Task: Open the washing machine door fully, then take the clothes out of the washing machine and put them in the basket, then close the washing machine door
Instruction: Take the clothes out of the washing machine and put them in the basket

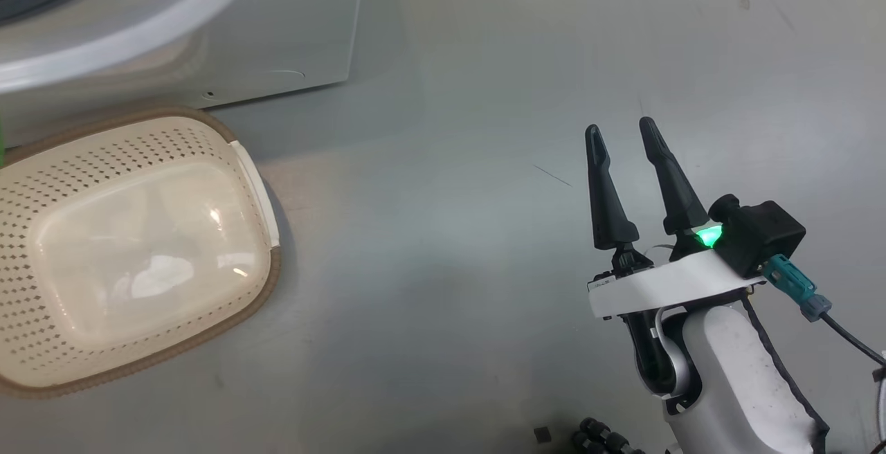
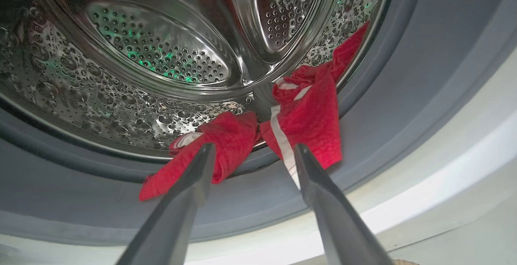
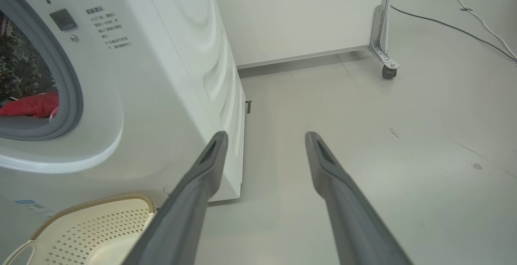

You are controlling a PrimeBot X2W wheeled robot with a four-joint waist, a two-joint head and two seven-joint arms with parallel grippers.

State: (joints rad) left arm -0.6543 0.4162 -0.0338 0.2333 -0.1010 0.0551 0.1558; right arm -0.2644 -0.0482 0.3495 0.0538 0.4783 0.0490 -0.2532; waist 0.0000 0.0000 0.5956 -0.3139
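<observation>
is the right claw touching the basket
Apart. The head view shows the right claw over the floor, with a broad stretch of grey floor between it and the basket.

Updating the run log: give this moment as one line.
left tool: open, at clothes | right tool: open, over floor | clothes: in washing machine | basket: on floor
</observation>
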